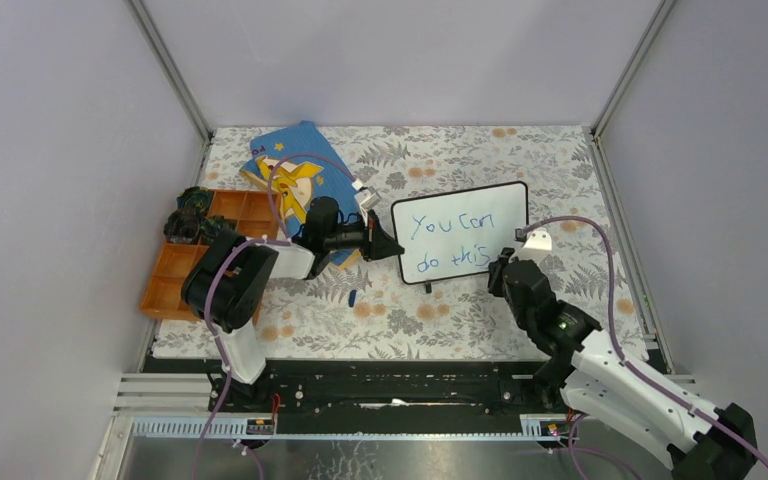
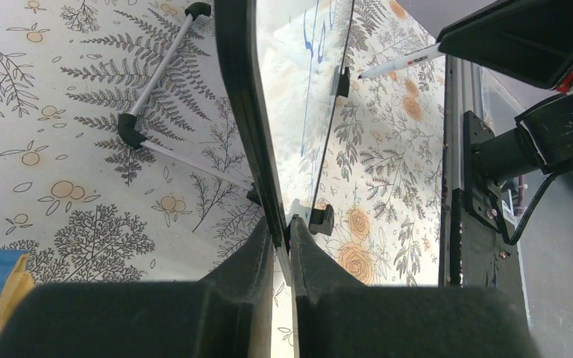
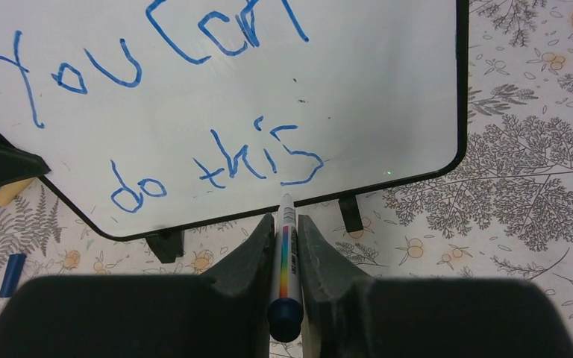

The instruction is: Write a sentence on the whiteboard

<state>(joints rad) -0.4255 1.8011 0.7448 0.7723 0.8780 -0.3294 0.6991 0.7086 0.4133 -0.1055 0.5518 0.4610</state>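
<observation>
Whiteboard (image 1: 460, 232): stands on its feet on the counter (image 1: 560, 180), directly ahead of the right hand; its left edge sits between the left hand's fingers.
Sentence (image 3: 216, 160): "You can / do this" in blue, two lines; the final "s" ends just above the marker tip.
Step in hand: judged as the end of writing; all four words read complete.
Left hand (image 2: 282, 227): fingers closed to a narrow gap, pinching the black frame at the whiteboard's edge; acts as a brace.
Right hand (image 3: 285, 220): fingers closed on the marker (image 3: 286, 246), barrel lengthwise between them, tip projecting forward past the fingertips.
Tip contact: tip lies at the lower frame, below the "s"; whether it touches the surface cannot be told.
Next move: judged as drawing the tip straight back toward the right hand, with no sideways travel across the ink; release the left-hand pinch only once the tip is clear.
Risk: a sideways drag would smear "this"; a forward push could tip the whiteboard.
Cap (image 3: 12, 274): blue, loose on the counter, left of the right hand.
</observation>
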